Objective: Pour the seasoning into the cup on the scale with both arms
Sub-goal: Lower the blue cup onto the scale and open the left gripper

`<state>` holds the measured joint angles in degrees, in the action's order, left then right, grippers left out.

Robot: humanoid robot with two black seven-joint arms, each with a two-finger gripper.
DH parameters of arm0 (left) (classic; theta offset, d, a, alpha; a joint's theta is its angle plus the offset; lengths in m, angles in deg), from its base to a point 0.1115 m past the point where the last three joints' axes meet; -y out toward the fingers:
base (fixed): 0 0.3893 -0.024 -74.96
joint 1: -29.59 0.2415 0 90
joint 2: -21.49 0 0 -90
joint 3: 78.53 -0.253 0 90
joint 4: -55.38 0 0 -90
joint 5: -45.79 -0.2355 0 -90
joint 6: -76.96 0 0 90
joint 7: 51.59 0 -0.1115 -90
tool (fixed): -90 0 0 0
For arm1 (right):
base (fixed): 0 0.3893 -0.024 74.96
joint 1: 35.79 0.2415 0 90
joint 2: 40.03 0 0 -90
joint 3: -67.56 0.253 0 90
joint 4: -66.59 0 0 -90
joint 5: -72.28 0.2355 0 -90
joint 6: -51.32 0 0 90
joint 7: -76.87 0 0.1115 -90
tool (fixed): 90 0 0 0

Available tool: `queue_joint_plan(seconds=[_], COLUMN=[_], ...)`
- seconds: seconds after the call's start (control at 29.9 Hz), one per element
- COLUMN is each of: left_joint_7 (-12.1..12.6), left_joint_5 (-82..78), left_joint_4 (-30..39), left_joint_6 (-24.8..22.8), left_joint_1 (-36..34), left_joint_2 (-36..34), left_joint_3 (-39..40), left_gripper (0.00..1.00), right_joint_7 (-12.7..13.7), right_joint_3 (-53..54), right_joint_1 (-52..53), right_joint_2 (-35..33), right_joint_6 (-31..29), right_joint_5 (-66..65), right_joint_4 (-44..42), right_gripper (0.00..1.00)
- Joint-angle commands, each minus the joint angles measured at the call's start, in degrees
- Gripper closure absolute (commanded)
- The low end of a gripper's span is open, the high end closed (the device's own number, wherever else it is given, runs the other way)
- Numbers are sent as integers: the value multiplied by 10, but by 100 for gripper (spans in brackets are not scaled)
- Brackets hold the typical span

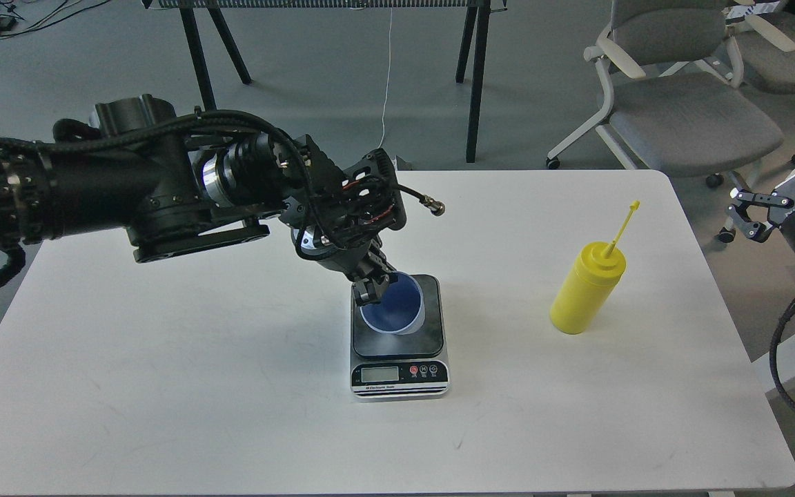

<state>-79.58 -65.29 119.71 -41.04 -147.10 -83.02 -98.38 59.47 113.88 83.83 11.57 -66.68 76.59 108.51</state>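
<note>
Now the left gripper (374, 290) has the cup (393, 312) pinched by its far-left rim, jaws closed on the wall of it, and the cup sits low over the dark platform of the scale (398, 336), toward the platform's back half. Whether the base is flat down or a hair above the surface, I cannot tell from this angle. The cup looks close to upright, mouth open to us, blue inside showing.

The step in hand, I'd judge, is setting the cup down, and the trick is a level landing: bring the base flat onto the platform, not on one edge, then open the jaws straight apart so the rim isn't dragged sideways. A light plastic cup will tip or skate if a finger catches on the way out, so lift clear vertically.

Over on the right, the seasoning (585, 288) stands upright on the white bench (163, 386), well apart from the scale, cap strap sticking up. The right gripper (794, 193) waits off the bench's right edge, jaws spread wide, holding nothing.
</note>
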Motion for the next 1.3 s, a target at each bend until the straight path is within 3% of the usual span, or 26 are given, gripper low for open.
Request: queue_joint_plan(seconds=[0.0,0.8,1.27], left_joint_7=[0,0,0], left_joint_5=[0,1,7], left_joint_4=[-5,-11,-36], left_joint_6=[0,0,0], left_joint_1=[4,10,-1], left_joint_2=[0,0,4], left_joint_3=[0,0,8], left_gripper=[96,90,80], right_joint_7=[-1,-13,-13], right_joint_3=[0,3,3], right_joint_1=[-3,-18,-24], right_joint_2=[-1,-7,-7], right_joint_6=[0,0,0], right_joint_5=[0,0,0], right_joint_4=[0,1,2], right_gripper=[1,1,1])
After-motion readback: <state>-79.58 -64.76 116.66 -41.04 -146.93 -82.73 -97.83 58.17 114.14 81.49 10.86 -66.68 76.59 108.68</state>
